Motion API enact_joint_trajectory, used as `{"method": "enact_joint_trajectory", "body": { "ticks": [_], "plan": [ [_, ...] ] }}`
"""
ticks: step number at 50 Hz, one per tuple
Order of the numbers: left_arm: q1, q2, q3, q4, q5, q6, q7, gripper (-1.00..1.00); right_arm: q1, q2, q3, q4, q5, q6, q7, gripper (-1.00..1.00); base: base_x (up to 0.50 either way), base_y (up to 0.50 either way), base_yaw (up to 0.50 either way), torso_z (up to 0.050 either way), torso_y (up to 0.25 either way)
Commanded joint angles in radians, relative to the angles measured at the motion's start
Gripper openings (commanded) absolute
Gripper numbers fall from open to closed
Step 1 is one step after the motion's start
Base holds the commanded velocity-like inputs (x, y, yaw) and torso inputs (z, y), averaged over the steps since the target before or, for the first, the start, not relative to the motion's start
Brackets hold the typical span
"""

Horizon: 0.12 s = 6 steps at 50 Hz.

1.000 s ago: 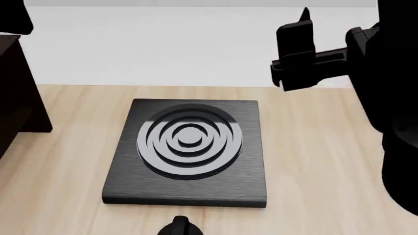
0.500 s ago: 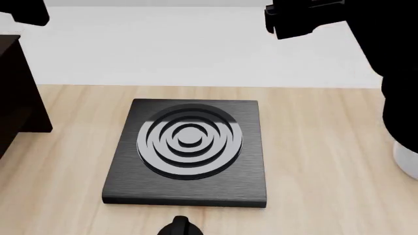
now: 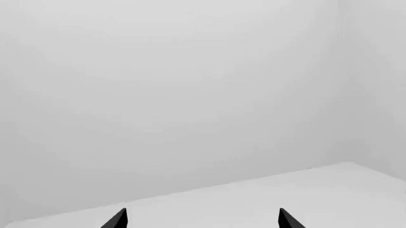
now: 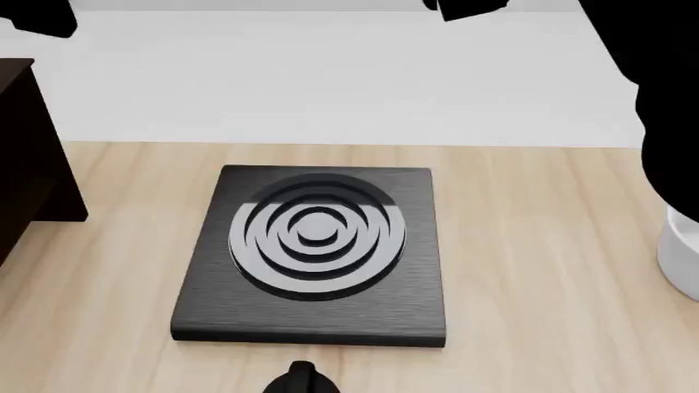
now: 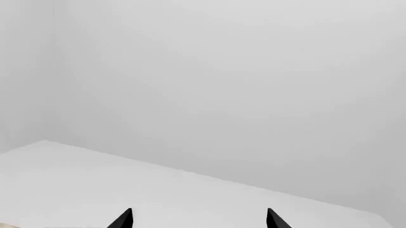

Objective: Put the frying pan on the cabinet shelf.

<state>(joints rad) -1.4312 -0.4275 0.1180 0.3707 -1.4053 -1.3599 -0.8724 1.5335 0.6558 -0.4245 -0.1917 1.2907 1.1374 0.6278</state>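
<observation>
Since the earlier frame both arms have risen further; in our head view only their dark undersides remain at the top corners, above the hob plate (image 4: 314, 254) on the wooden table (image 4: 546, 246), cabinet (image 4: 28, 155) at left, white object (image 4: 683, 241) at right. Frying pan: not visible.

Left wrist view: left gripper (image 3: 201, 221) spread, empty, facing blank wall.

Right wrist view: right gripper (image 5: 198, 219) likewise parted, empty.

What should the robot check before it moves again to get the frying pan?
1. Frying pan in view: not ok, no picture shows it.
2. Left gripper open, nothing held: ok, fingertips apart.
3. Right gripper open, nothing held: ok.
4. Hob plate bare: ok, nothing on its rings.
5. Cabinet in view: only its edge; the shelf: cannot tell.
6. White object beside the right arm: what it is: cannot tell.
</observation>
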Motion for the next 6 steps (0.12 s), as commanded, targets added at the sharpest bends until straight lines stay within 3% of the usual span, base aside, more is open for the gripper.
{"method": "enact_joint_trajectory", "body": {
  "ticks": [1,6],
  "plan": [
    [-0.069,0.004,-0.025,0.031,-0.156,-0.031,-0.136,1.0,-0.043,0.017,0.045,-0.101,0.112,0.021,0.084,1.0,0.0,0.0,0.0,0.0,0.0],
    [-0.145,0.003,-0.021,0.023,-0.235,-0.036,-0.206,1.0,-0.029,0.02,0.064,-0.134,0.183,0.04,0.133,1.0,0.0,0.0,0.0,0.0,0.0]
  ]
}}
